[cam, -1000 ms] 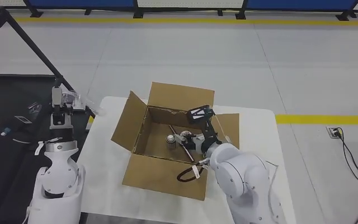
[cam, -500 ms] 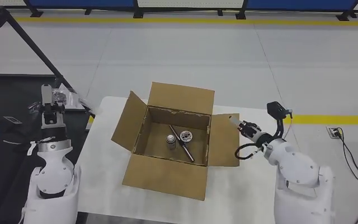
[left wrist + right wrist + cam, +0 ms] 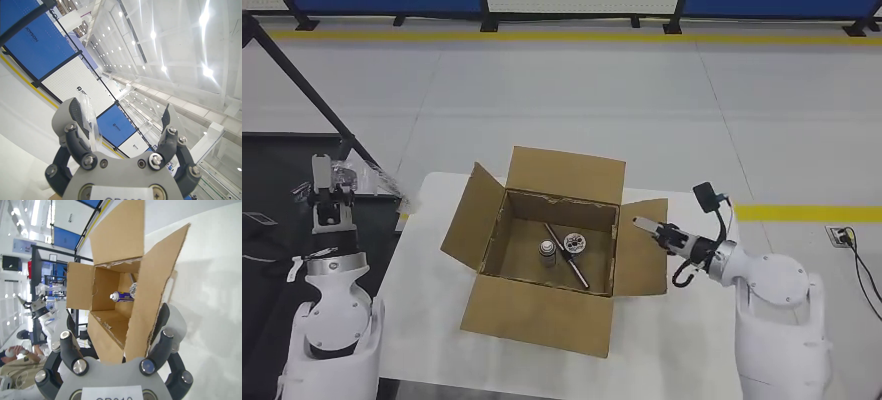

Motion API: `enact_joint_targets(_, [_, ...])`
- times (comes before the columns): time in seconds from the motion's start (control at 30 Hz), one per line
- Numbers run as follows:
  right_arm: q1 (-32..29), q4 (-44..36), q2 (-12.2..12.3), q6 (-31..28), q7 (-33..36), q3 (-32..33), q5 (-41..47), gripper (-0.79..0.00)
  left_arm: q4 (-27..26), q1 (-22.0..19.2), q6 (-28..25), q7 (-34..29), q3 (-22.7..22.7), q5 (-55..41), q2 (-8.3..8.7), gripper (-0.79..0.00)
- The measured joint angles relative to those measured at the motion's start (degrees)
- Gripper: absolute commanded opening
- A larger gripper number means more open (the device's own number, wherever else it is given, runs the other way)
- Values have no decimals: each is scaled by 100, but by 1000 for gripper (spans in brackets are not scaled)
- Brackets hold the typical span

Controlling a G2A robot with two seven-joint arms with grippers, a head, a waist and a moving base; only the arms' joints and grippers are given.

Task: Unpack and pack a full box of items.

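— Top view first: how much room is there at the edges?
— One open brown cardboard box (image 3: 542,300) sits mid-frame on the white surface (image 3: 677,340), with its four flaps splayed outward. The left flap comes near the surface's left edge. A bare strip lies to the right of the box and at the lower right. The right gripper (image 3: 642,223) is at the upper part of the right flap (image 3: 644,272).
— And inside?
— Three things lie on the box floor: one upright blue-and-white spray can (image 3: 547,251), one thin dark metal rod (image 3: 570,257) just beside it, and one round patterned disc (image 3: 576,241).
— The other arm?
— The left gripper (image 3: 330,188) is at the frame's left, beyond the surface's edge and well apart from the box.
— Left wrist view?
— Its fingers stand spread wide and grasp nothing. One crumpled clear plastic film (image 3: 90,117) clings to one pad.
— Right wrist view?
— The fingers are released and apart. The right flap's edge runs between them, nearer one of them. The can, rod and disc show past it, inside the box.
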Motion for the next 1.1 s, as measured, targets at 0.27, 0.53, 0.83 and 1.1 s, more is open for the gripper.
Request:
enact_joint_targets(0.27, [172,-55,39,-76,148,-719,738,0,-76,93,-17,22,14,-51,-7,0])
enact_joint_targets(0.53, [504,598,-27,210,-848,-2059,33,0,-86,141,-37,10,5,-104,-9,0])
enact_joint_targets(0.83, [683,1102,-46,57,-1648,-2923,-789,0,-44,132,-48,-48,-23,-151,-4,0])
enact_joint_targets(1.1, [877,1378,-26,447,-1511,-3265,-1297,0,9,72,-57,-83,-16,-153,0,0])
